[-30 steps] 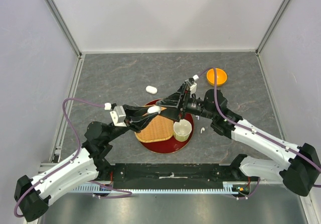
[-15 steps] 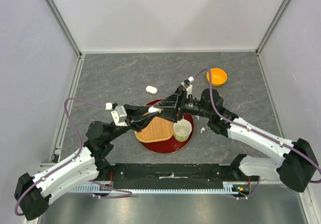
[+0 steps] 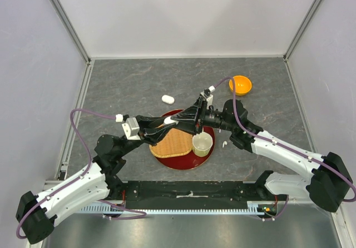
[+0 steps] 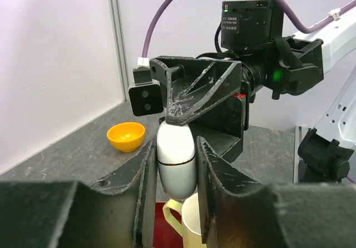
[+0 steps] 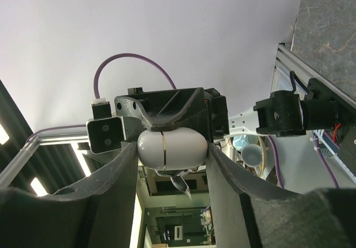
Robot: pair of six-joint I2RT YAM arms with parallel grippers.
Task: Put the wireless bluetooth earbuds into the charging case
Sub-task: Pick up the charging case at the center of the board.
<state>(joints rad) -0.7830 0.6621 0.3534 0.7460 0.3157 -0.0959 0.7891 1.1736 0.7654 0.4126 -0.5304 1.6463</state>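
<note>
A white pebble-shaped charging case (image 3: 170, 120), lid closed, hangs in the air over the basket, held between both grippers. My left gripper (image 3: 167, 122) is shut on its sides; in the left wrist view the case (image 4: 175, 159) sits upright between my fingers (image 4: 143, 173). My right gripper (image 3: 177, 119) meets it from the right and is closed on its ends; in the right wrist view the case (image 5: 171, 146) spans the gap between both fingers. One tiny white earbud (image 3: 224, 144) lies on the table right of the plate. A second earbud is partly visible just behind it.
A woven basket (image 3: 172, 142) and a cream cup (image 3: 202, 143) stand on a red plate (image 3: 183, 163) under the grippers. A second white case (image 3: 167, 99) lies behind the plate. An orange bowl (image 3: 240, 84) sits at the back right.
My right gripper has moved left and slightly nearer, closing in over the case held by my left gripper. The left arm has barely moved.
</note>
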